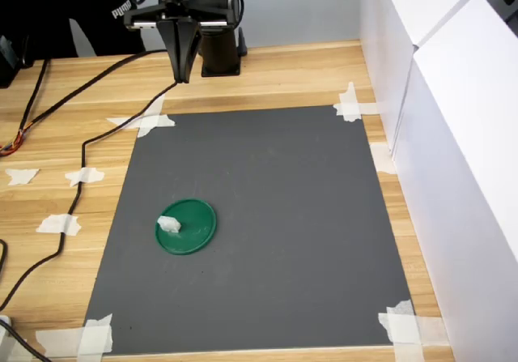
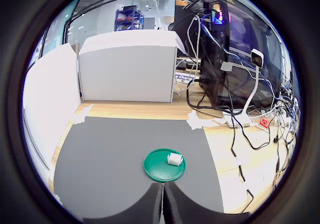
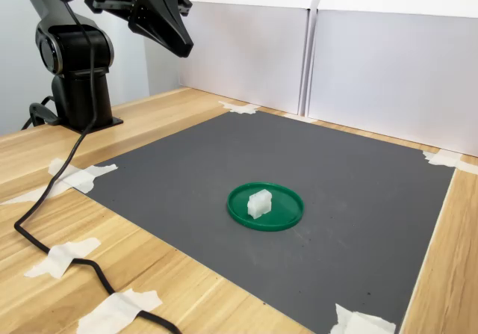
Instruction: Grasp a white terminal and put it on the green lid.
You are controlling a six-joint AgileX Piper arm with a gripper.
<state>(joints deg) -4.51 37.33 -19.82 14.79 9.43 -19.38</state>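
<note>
Open grey mat around the green lid; white panels wall the first exterior view's right, cable crosses worktop left.

Piper arm — mostly matte black, rounded joint housing w/ a lighter grey ring at its side, sitting on a black cylindrical column w/ a flat black foot plate. In the second exterior view a grey upper link runs off the top edge.

Gripper — black, two long wedge-shaped fingers tapering to narrow tips. Above them in the first exterior view, a horizontal bar w/ a silvery rail along it, plus a small black block on top. A black cable hangs from the wrist area. In the wrist view the fingers show as two dark tapered shapes.
</note>
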